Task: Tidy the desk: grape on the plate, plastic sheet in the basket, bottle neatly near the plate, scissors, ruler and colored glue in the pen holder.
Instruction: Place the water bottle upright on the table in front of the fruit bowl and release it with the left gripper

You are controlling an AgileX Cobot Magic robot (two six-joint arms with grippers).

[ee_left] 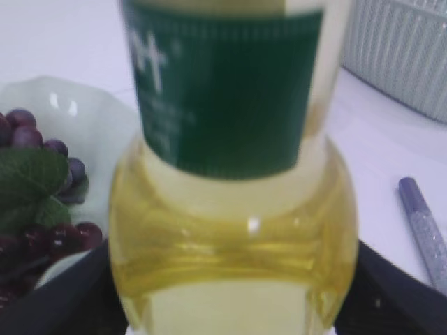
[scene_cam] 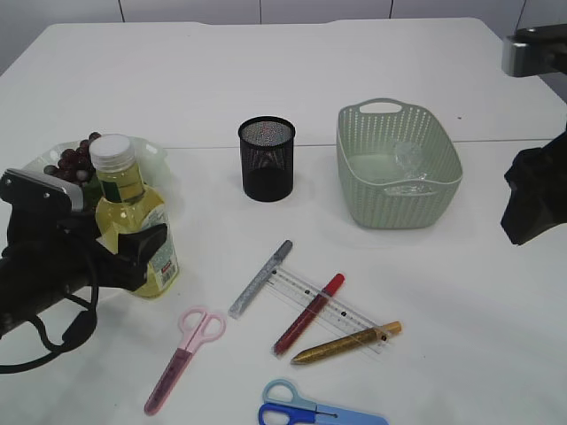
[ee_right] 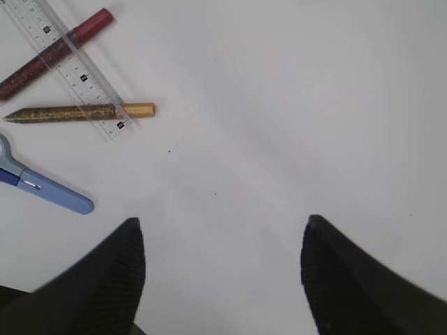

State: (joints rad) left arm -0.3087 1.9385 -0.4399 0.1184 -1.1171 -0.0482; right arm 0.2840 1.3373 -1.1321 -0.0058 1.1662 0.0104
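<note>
Bottle (scene_cam: 133, 217) of yellow oil stands upright on the desk (scene_cam: 266, 80) just beside the plate (scene_cam: 155, 152), flanked low on its body by the open left gripper (scene_cam: 133, 252). Left wrist view fills with the bottle; dark fingers (ee_left: 56, 300) show at both lower flanks, but the grip is open around it.

Progress, judged from layout:
- Grape (scene_cam: 75, 161) lies on the plate, leaf included. Done.
- Plastic sheet (scene_cam: 407, 159), clear and crumpled, sits inside the basket (scene_cam: 354, 168). Done, as far as it can be made out.
- Bottle near the plate, left gripper open.
- Pen holder (scene_cam: 267, 159) seems empty. Ruler (scene_cam: 323, 305), three glue sticks, silver (scene_cam: 260, 280), red (scene_cam: 308, 314), gold (scene_cam: 347, 343), and two scissors, pink (scene_cam: 183, 347) and blue (scene_cam: 314, 412), all lie on the desk. That is the bulk of the work left.

Views compared: exterior view gives the whole layout and the right arm parked at the frame edge. Right wrist view shows the right gripper (ee_right: 222, 269) spread wide over bare desk, holding nothing, and shows the ruler resting across the red and gold sticks. Left wrist view alone shows the bottle's green label (ee_left: 223, 91) close up.
</note>
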